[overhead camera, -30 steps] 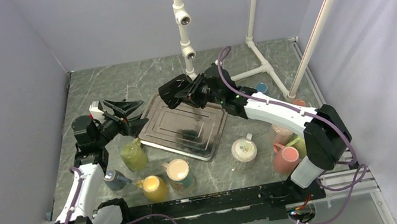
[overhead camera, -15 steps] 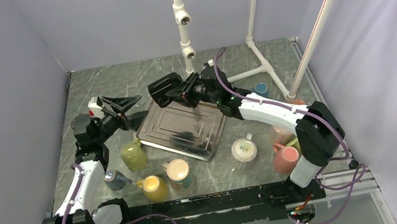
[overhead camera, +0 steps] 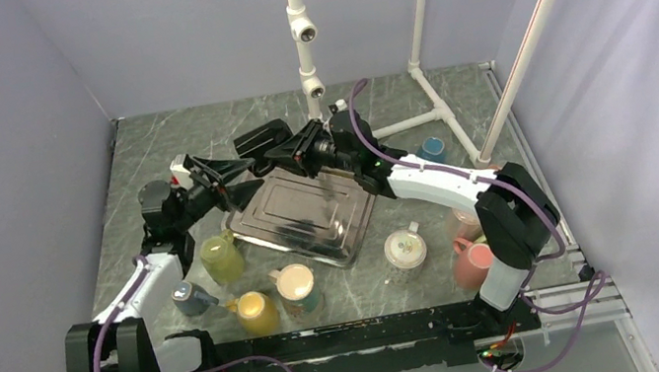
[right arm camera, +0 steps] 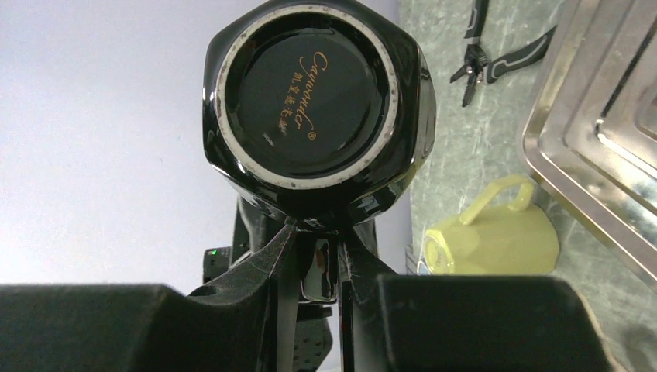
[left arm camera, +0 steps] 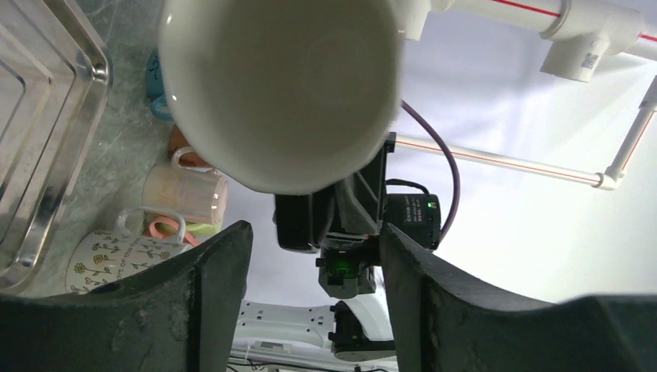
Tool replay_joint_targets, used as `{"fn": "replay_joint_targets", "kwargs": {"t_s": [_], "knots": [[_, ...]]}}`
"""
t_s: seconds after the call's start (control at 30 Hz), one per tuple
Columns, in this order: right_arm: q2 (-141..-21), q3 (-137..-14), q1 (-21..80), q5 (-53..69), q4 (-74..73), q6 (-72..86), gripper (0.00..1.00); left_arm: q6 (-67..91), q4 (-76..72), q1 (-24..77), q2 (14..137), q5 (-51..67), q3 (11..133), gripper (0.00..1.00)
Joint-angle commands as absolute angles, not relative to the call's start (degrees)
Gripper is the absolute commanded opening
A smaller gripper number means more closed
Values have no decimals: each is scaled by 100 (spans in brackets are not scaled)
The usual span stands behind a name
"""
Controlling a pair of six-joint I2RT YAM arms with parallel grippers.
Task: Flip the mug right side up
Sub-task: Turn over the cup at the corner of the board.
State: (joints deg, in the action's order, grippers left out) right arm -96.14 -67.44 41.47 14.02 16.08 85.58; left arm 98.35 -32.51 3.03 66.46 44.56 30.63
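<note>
The black mug (overhead camera: 261,141) hangs in the air over the far left corner of the steel tray (overhead camera: 305,215), lying on its side. My right gripper (overhead camera: 297,148) is shut on its handle. The right wrist view shows the mug's printed base (right arm camera: 314,101) just above the gripper (right arm camera: 314,232). The mug's mouth faces my left gripper (overhead camera: 244,177), which is open and empty close beside it. The left wrist view shows the mug's white inside (left arm camera: 283,85) above the open gripper (left arm camera: 314,236).
An olive mug (overhead camera: 220,258), a grey-blue mug (overhead camera: 191,296), a yellow mug (overhead camera: 255,310) and a cream mug (overhead camera: 296,286) stand near the tray's front. A floral mug (overhead camera: 405,247) and pink mugs (overhead camera: 472,261) sit at the right. A PVC post (overhead camera: 304,40) rises behind.
My right arm has carried the black mug left and farther back. My left gripper has moved right, toward the mug's mouth, still open.
</note>
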Motion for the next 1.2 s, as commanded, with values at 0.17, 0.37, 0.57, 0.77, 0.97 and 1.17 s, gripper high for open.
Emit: {"fn": "replay_joint_targets", "kwargs": {"t_s": [0.17, 0.37, 0.57, 0.77, 0.97, 1.17], "knots": [[-9584, -7089, 4209, 1767, 3136, 9057, 0, 10318, -4802, 421, 7233, 4328, 3311, 45], [-9644, -7099, 4224, 2081, 3153, 9188, 0, 10228, -4860, 431, 7382, 4398, 3430, 36], [-9628, -6965, 4239, 2196, 3168, 9276, 0, 10214, -5027, 436, 7461, 4360, 3468, 38], [-9678, -6998, 4263, 2387, 2993, 9222, 0, 10277, -5236, 431, 7588, 4327, 3514, 48], [-9667, -6951, 4268, 2363, 2909, 9177, 0, 10301, -5351, 431, 7621, 4316, 3495, 18], [-9647, -6808, 4256, 2332, 2804, 9124, 0, 10248, -5414, 431, 7501, 4208, 3396, 3]]}}
